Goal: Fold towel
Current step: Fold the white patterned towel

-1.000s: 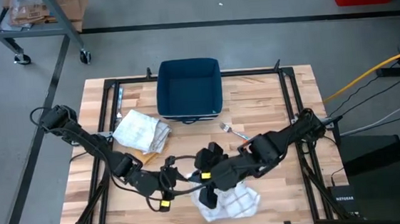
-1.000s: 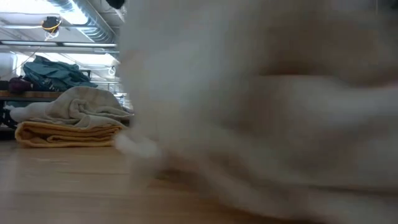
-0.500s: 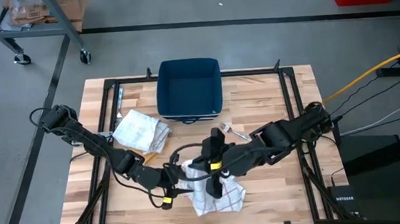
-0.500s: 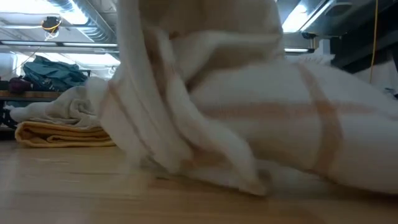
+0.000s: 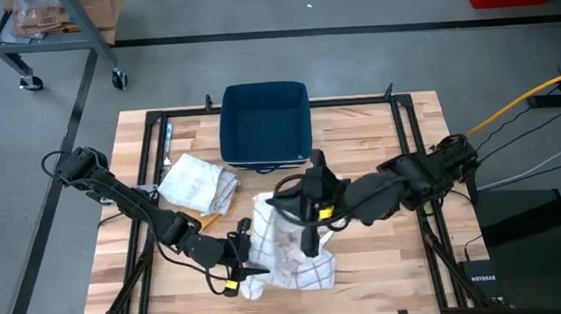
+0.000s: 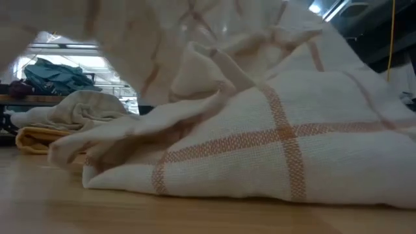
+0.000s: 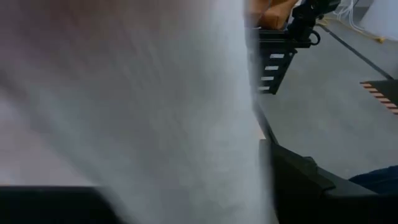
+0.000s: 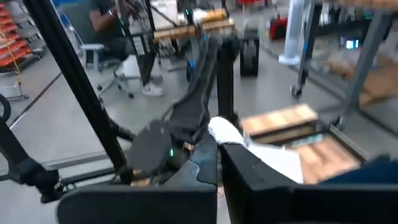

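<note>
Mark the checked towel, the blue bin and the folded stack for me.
Checked towel (image 5: 291, 261), high view, on its spread lower part.
Blue bin (image 5: 264, 125), high view, on its bare floor.
Folded stack (image 5: 198, 182), high view, on the top cloth.

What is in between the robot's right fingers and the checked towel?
Nothing visible. The right gripper is shut on a lifted fold of the checked towel. The left gripper sits at the towel's left edge, also unblocked. The folded towels lie apart, farther back.
</note>
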Controlling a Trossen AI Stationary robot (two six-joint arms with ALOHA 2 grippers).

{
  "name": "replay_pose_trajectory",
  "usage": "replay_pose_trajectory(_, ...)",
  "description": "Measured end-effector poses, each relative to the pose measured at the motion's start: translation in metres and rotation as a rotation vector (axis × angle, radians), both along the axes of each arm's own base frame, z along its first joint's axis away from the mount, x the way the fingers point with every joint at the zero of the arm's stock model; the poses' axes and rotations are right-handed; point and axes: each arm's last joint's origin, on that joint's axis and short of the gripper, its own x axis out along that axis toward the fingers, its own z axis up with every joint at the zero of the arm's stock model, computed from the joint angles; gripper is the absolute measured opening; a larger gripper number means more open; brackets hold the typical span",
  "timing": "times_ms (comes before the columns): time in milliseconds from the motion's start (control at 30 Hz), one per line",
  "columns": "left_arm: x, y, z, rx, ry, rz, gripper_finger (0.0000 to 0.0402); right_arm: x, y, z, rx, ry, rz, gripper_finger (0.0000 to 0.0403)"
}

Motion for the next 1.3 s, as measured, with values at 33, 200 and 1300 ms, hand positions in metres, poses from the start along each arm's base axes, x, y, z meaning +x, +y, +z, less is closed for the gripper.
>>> replay_pose_trajectory(33, 0.0, 0.0, 0.0, 0.0, 0.0, 0.0, 0.018, -0.001, -0.001, 0.003, -0.012, -0.02, 0.002, 0.0007)
replay_pose_trajectory(200, -0.002, -0.002, 0.0, -0.001, 0.002, -0.008, 0.018, -0.01, -0.006, 0.016, -0.08, -0.075, -0.045, 0.0005)
replay_pose_trajectory(1300, -0.005, -0.014, -0.025, -0.006, 0.149, 0.016, 0.0155, -0.023, -0.015, 0.047, -0.181, -0.247, -0.132, 0.0007)
